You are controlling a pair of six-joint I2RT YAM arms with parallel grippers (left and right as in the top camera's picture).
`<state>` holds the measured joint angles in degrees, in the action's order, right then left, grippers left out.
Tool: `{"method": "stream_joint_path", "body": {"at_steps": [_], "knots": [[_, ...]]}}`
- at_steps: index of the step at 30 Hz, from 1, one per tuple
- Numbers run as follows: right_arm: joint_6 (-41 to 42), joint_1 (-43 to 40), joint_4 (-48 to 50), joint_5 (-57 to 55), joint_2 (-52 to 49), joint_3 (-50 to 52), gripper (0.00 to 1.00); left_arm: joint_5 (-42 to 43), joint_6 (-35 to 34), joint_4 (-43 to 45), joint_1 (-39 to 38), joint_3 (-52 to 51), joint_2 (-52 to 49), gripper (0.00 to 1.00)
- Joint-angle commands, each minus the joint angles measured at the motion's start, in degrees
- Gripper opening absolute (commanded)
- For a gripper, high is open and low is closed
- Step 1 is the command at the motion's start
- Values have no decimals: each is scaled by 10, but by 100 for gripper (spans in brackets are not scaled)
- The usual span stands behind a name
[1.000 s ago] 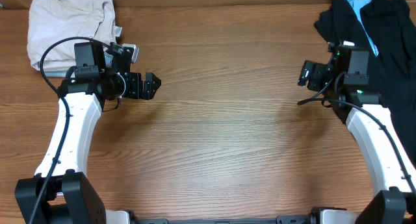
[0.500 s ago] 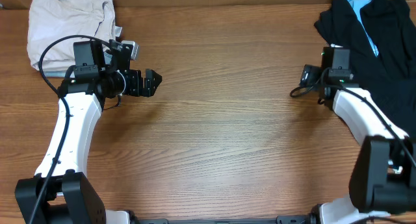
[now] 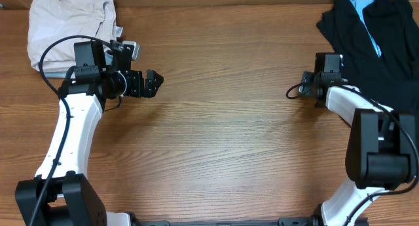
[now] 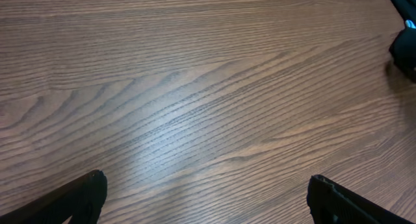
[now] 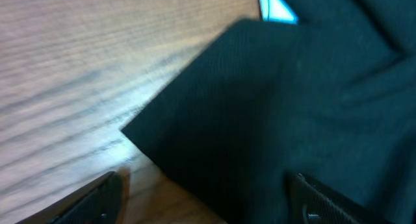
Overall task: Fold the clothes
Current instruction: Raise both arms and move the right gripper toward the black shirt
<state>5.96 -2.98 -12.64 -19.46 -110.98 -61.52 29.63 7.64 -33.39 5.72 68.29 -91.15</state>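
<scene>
Right hand (image 5: 207,197) wide over black garment (image 5: 273,100) corner | light blue garment (image 5: 276,6) beyond | left hand (image 4: 207,199) wide above table (image 4: 195,87)

Wood-grain table (image 3: 222,141), faint sheen; matt black cloth (image 3: 393,56) at two o'clock, soft beige cloth (image 3: 65,29) at ten.

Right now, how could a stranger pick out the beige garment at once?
On the wooden table, go to the far corner on the robot's left. Behind the left arm lies the beige garment. It is the only pale cloth; the other pile is black.
</scene>
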Motion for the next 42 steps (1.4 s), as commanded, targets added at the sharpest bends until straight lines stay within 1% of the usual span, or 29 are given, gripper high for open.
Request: {"method": "stream_joint_path", "body": {"at_steps": [1, 3, 5, 6, 7, 10, 14, 15, 16, 17, 24, 26, 30, 32, 33, 35, 37, 39, 42], "knots": [[2, -3, 4, -15, -19, -12, 77, 11, -4, 2, 3, 10, -1, 100], [2, -3, 4, -15, -23, -12, 70, 11, -4, 2, 3, 10, -1, 100], [2, -3, 4, -15, -27, -12, 58, 11, -4, 2, 3, 10, -1, 100], [2, -3, 4, -15, -30, -12, 48, 11, -4, 2, 3, 10, -1, 100], [2, -4, 4, -15, -31, -12, 41, 11, -4, 2, 3, 10, -1, 100], [3, -4, 5, -15, -32, -12, 32, 11, -4, 2, 3, 10, -1, 100], [9, -4, 5, -15, -32, -12, 23, 11, -4, 5, 3, 10, -1, 100], [15, -4, 5, -15, -31, -12, 19, 11, -4, 6, 3, 10, -1, 100], [16, -4, 6, -15, -31, -12, 9, 11, -4, 7, 3, 10, -1, 100], [16, -4, 6, -15, -31, -12, 4, 11, -4, 7, 3, 10, -1, 100], [18, -4, -6, -13, -22, -12, 4, 11, -4, 9, 3, 10, -1, 99], [20, -4, -15, -7, 5, -12, 4, 10, -4, 11, 3, 10, -1, 96], [19, -4, -27, 29, 68, -12, 4, 11, -4, 19, 3, 10, -1, 95], [19, -4, -43, 75, 123, -12, 4, 11, -4, 24, 3, 10, -1, 93], [19, -4, -51, 101, 149, -12, 4, 10, -4, 27, 3, 10, -1, 91], [19, -1, -62, 138, 189, -12, 4, 5, -4, 30, 3, 10, -1, 89], [19, 17, -79, 176, 237, -12, 4, -2, -4, 34, 3, 10, -1, 88], [19, 37, -91, 192, 260, -12, 4, -2, -4, 37, 3, 10, -1, 88], [19, 103, -121, 203, 287, -12, 4, -2, -4, 42, 3, 10, -1, 89]]}}
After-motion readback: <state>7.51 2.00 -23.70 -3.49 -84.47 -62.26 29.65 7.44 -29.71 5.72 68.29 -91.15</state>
